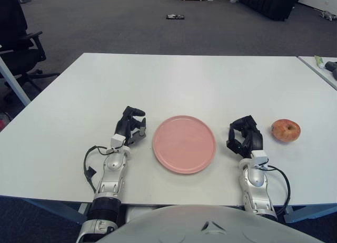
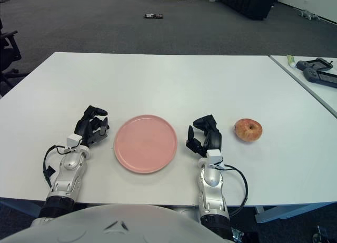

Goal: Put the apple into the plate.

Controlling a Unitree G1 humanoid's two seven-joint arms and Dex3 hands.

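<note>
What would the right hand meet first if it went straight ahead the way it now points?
Probably nothing: the right hand points away from the robot over bare white table. The apple lies off to its right and the pink plate to its left.

Table contents, by count:
- Apple (image 1: 286,130): one, red-yellow.
- Plate (image 1: 184,144): one, pink, round.
- Robot hands: two, a left hand (image 1: 129,126) and a right hand (image 1: 244,136).
- White table (image 1: 179,85): one, with the edge of a second table (image 1: 318,68) at far right.
- Office chair (image 1: 16,32): one.

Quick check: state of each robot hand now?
Left hand: curled, holding nothing, left of the plate.
Right hand: curled, holding nothing, beside the apple.
</note>
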